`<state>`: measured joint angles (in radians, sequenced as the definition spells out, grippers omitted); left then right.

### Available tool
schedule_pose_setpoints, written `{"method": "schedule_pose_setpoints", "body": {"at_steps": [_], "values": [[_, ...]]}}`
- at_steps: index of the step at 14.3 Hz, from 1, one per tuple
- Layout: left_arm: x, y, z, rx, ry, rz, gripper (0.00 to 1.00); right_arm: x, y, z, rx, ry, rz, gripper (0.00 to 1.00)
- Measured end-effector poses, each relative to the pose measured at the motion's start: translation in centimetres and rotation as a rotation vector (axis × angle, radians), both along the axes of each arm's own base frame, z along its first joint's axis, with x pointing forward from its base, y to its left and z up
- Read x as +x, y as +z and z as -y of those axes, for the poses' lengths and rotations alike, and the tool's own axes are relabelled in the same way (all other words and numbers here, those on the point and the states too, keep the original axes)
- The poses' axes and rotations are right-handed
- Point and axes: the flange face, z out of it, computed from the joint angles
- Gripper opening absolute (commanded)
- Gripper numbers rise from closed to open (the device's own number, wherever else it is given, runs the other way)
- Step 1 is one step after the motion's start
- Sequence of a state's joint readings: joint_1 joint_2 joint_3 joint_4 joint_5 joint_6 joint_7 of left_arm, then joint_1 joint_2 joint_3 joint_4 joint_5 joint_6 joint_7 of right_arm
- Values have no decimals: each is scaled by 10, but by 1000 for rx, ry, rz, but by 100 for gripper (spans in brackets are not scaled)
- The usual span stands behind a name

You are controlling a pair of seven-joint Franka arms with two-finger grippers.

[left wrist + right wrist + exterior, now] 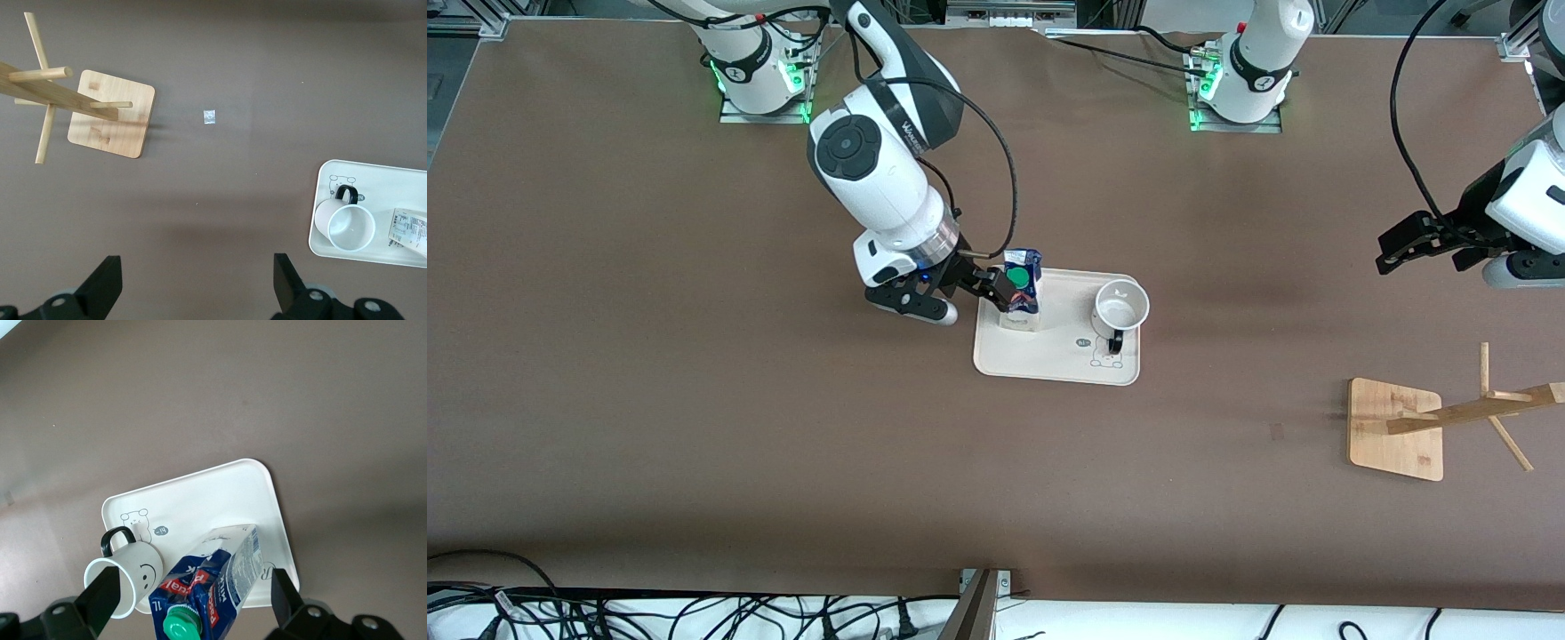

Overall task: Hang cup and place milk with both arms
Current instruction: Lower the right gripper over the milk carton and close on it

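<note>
Mid-frame in the front view, a tray (1049, 356) holds the milk (1021, 292) and the cup (1120, 308); a rack (1396, 428) sits lower right on the tabletop (694, 400).

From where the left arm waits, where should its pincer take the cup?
The cup stands upright on the tray, mouth open upward. Probably pinch the rim from above on the side away from the milk, leaving the black handle free for hanging.

Brown matte table (694, 400) fills the view, evenly lit with soft shadows. Along its edge nearest the front camera, a white surface (1138, 618) carries tangled black cables (694, 613).
</note>
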<state>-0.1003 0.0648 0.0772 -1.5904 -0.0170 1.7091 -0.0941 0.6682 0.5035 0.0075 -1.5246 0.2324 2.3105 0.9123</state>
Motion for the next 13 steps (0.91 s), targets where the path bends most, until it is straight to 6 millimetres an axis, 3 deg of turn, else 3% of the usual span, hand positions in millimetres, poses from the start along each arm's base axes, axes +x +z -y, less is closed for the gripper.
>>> {"method": "schedule_pose_setpoints", "body": {"at_steps": [5, 8, 11, 13], "values": [[0, 0, 0, 0, 0, 0, 100, -19, -17, -26, -9, 30, -16, 100], [0, 0, 0, 0, 0, 0, 100, -38, -15, -51, 1, 61, -7, 100], [0, 0, 0, 0, 0, 0, 100, -43, -14, -59, 9, 71, 5, 100], [0, 0, 0, 0, 0, 0, 100, -42, -26, -62, 5, 75, 18, 100]]}}
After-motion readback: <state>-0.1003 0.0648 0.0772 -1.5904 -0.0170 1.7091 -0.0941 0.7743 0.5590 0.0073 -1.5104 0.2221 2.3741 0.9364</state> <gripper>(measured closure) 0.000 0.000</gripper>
